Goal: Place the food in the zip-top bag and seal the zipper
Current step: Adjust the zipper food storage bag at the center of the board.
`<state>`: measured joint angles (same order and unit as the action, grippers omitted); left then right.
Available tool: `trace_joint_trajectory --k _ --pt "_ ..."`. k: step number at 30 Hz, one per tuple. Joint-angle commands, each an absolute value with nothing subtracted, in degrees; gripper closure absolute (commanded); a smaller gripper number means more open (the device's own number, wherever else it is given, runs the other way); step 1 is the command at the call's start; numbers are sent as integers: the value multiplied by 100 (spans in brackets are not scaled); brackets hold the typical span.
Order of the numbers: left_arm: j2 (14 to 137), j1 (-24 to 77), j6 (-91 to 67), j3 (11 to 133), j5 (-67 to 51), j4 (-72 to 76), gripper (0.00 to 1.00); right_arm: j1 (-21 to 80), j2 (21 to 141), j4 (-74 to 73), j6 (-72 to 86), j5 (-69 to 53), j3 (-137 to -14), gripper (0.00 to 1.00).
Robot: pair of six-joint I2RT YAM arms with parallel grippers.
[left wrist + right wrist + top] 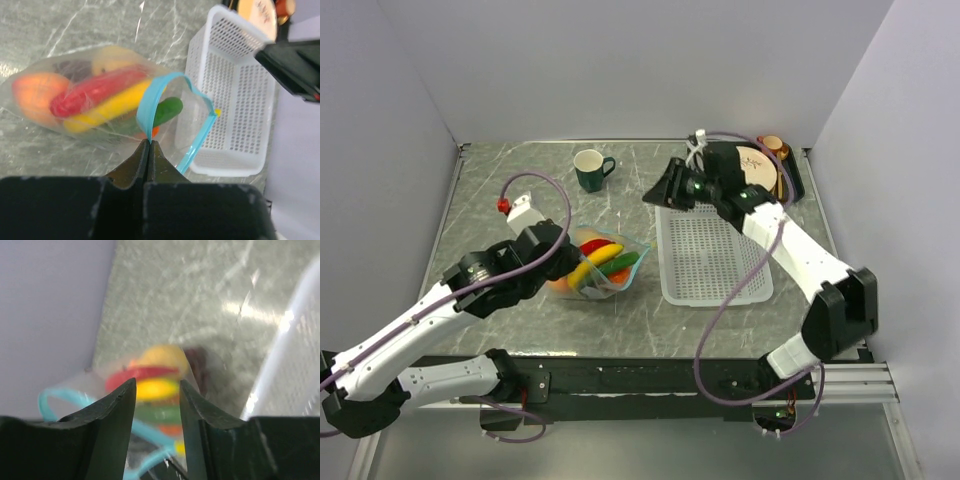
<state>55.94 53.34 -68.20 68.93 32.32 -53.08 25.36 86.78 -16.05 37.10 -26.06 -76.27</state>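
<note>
Left white-and-black arm (420, 320): reaches forward, angled to its right.
Left black gripper (148, 144): jaws pressed tight together.
Right white-and-black arm (800, 255): elbow bent, forearm angled far-left.
Right black gripper (157, 385): jaws parted.

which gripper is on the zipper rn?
The left gripper: its jaws are shut on the teal zipper. The right gripper is open, off by the white basket, holding nothing.

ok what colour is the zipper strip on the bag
Teal-blue: the zipper strip shows best in the left wrist view.
</note>
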Motion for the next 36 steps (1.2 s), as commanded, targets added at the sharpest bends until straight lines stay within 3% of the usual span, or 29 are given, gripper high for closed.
trace_joint_trajectory --k 1,9,13,22,29,36 --pt "5405 5344 -6829 6663 2823 -5124 99 2558 7221 -1768 3953 -2601 -6501 47" --pt "5230 5353 -6803 6258 2154 -4658 99 2898 5995 -1916 4816 -2848 -5195 41" --pt "5159 5361 -6820 6267 2162 -4720 99 3426 5976 -1952 5359 -2312 -5037 40" --pt "4887 5370 -6855 6091 2110 -4641 99 3516 5635 -689 7248 -1425 -3983 39" --pt "4878 5370 -6864 5950 2004 -4483 99 3507 5634 -194 7918 -897 -4008 40" --pt "4904 5370 -6855 5985 2030 -4430 99 3507 6099 -623 8664 -1036 -4157 43"
